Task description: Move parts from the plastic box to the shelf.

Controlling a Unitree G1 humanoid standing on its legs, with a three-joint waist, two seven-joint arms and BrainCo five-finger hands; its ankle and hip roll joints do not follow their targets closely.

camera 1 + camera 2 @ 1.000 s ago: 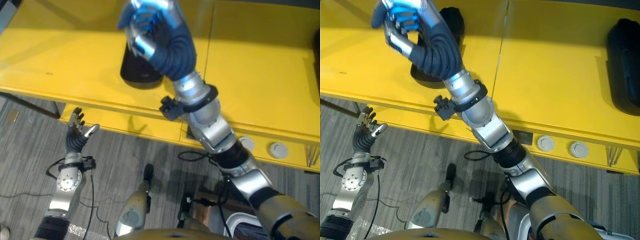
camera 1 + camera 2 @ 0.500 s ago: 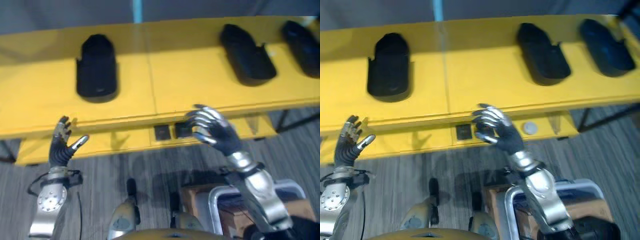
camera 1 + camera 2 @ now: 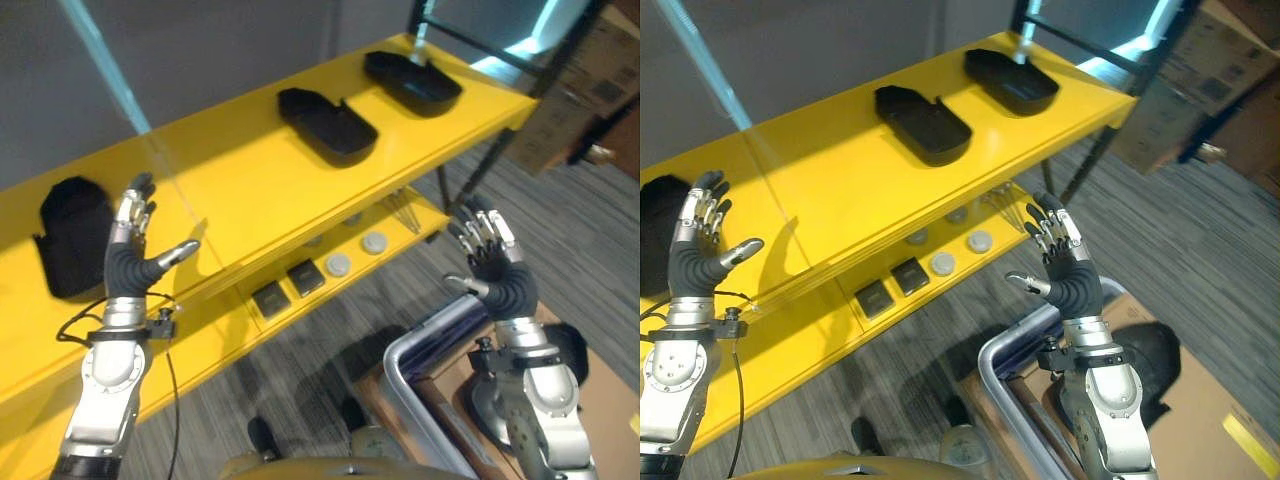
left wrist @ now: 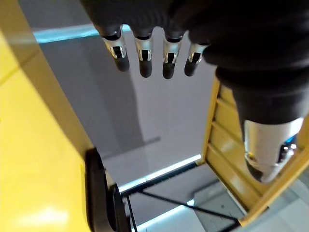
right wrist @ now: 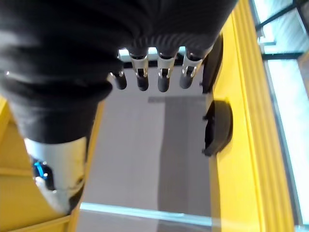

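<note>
Step in hand: between placements, by the look of it. Neither hand carries a part.

Left hand (image 3: 132, 262): raised at the left of the frame, fingers straight and spread, thumb out, holding nothing; it hangs in front of the shelf edge.

Right hand (image 3: 492, 268): raised at the right of centre, fingers straight and fanned, palm empty; it hangs above the box.

Parts on shelf: three black moulded plastic parts lie on the long yellow metal shelf (image 3: 250, 180). One rounded black part (image 3: 68, 232) sits at the far left of the frame; one shallow tray-shaped black part (image 3: 326, 123) at upper centre; one more tray-shaped black part (image 3: 411, 82) at the upper right, near the shelf end. All are well apart from one another.

Source: grey-rimmed plastic box (image 3: 425, 345) at the lower centre right, just below the right hand. Its contents cannot be made out from here.

Next move, as judged: a hand should go down into the box, close on a further part, then carry it to a bare stretch of shelf, such as the gap between the left and middle parts.

Lower tier: a yellow ledge under the shelf bears round grey discs (image 3: 339, 264) and dark square blocks (image 3: 270, 297).

Room: grey striped carpet floor (image 3: 590, 235); grey wall behind; brown cardboard cartons (image 3: 602, 90) at the upper right.
</note>
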